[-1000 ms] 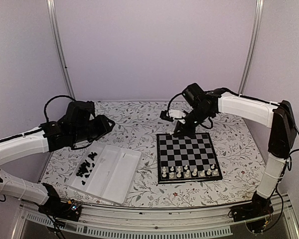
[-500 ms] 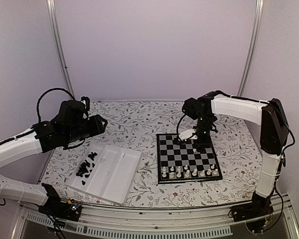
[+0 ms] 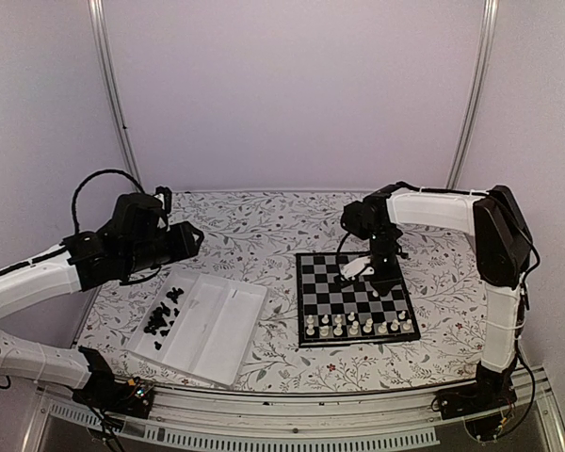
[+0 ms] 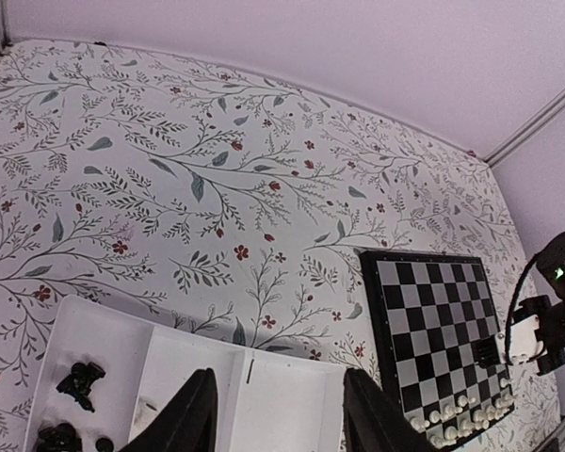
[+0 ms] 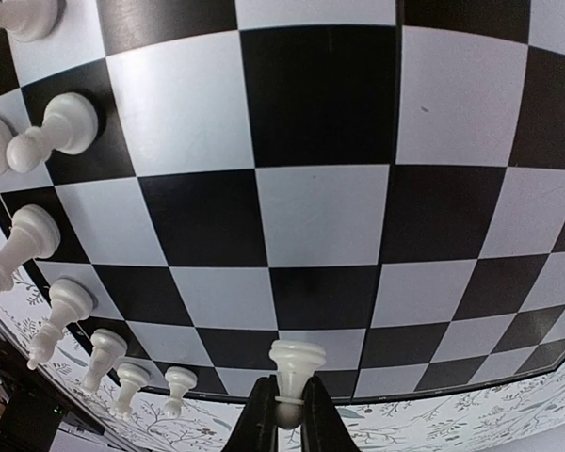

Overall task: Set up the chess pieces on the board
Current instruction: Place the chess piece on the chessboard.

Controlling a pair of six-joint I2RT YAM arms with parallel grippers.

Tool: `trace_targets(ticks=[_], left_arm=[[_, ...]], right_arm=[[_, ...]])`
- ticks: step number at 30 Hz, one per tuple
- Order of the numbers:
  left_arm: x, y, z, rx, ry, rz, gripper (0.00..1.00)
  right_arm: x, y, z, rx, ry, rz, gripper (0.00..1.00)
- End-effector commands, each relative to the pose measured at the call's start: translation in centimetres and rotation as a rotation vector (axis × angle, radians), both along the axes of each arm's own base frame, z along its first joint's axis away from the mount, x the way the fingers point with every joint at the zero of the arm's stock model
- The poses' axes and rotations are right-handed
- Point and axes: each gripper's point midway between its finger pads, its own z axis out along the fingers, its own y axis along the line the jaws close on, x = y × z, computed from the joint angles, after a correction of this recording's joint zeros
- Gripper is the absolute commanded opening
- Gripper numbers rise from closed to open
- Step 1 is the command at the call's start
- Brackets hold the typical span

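The board [image 3: 353,282] lies right of centre, with two rows of white chess pieces [image 3: 358,327] along its near edge. My right gripper [image 3: 369,273] hangs low over the board's middle, shut on a white pawn [image 5: 295,363], base toward the squares. In the right wrist view the gripper [image 5: 287,414] pinches the pawn's neck above the board [image 5: 320,207], and white pieces [image 5: 61,122] line the left side. My left gripper [image 4: 278,419] stands open and empty above the tray [image 4: 292,395]. Black pieces [image 4: 80,381] lie in the tray's left compartment.
The white compartment tray [image 3: 212,325] sits left of the board on the floral tablecloth [image 3: 254,226], with black pieces [image 3: 162,315] heaped at its far-left end. The right arm's cable hangs beside the board's far edge. Walls close in the back and sides.
My right arm has swung from behind the board's far edge down over its middle, carrying the white pawn. The left arm has drawn back slightly and is still moving slowly.
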Motion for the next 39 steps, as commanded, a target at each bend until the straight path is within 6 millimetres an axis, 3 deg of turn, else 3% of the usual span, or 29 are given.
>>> trace_targets(ticks=[1,10,13,17,21,25,26,27,28,29,30,31,34,37,39], left_arm=[[0.3,-0.2,-0.9,0.008,0.014,-0.013,0.48],[0.7,-1.4,-2.0,0.012,0.058,-0.047,0.48],[0.8,-1.7,-2.0,0.008,0.068,-0.057,0.48],[0.8,-1.8,-1.6,0.012,0.064,-0.061,0.48],[1.2,-1.5,-0.5,0.050,0.033,-0.060,0.48],[1.7,-1.4,0.6,0.117,-0.015,-0.089,0.48],[1.8,-1.4,0.7,0.132,-0.023,-0.091,0.48],[1.9,-1.4,0.8,0.147,-0.031,-0.095,0.48],[2.0,-1.3,0.9,0.160,-0.037,-0.098,0.48],[2.2,-1.3,1.0,0.174,-0.044,-0.100,0.48],[2.3,-1.4,1.1,0.186,-0.050,-0.107,0.48],[2.5,-1.4,1.2,0.202,-0.057,-0.113,0.48],[3.0,-1.6,1.6,0.280,-0.086,-0.150,0.48],[3.5,-1.6,1.8,0.402,-0.143,-0.207,0.45],[3.7,-1.0,1.1,0.491,-0.181,-0.218,0.45]], right_arm=[[-0.1,-0.4,-0.9,-0.020,0.016,-0.010,0.11],[0.3,-0.1,-0.7,0.012,-0.006,-0.010,0.28],[0.7,-0.4,0.2,0.022,-0.024,-0.027,0.30],[1.1,-0.9,2.9,0.083,-0.056,-0.058,0.34],[1.6,-0.8,6.9,0.202,-0.136,-0.076,0.39],[5.1,-0.9,11.4,0.369,-0.362,-0.122,0.45],[6.8,-0.9,13.0,0.427,-0.463,-0.142,0.53],[8.1,-0.7,14.3,0.520,-0.532,-0.170,0.69],[9.5,-0.5,17.6,0.676,-0.629,-0.215,0.92],[9.8,-1.3,19.2,0.809,-0.625,-0.275,0.98],[10.0,-2.2,21.2,0.962,-0.621,-0.353,0.99],[9.3,-2.8,21.8,1.053,-0.570,-0.429,0.99],[7.0,-1.9,18.1,1.062,-0.400,-0.416,0.95],[5.0,-1.5,13.7,1.038,-0.278,-0.392,0.80],[3.9,-1.3,11.9,1.027,-0.252,-0.376,0.74]])
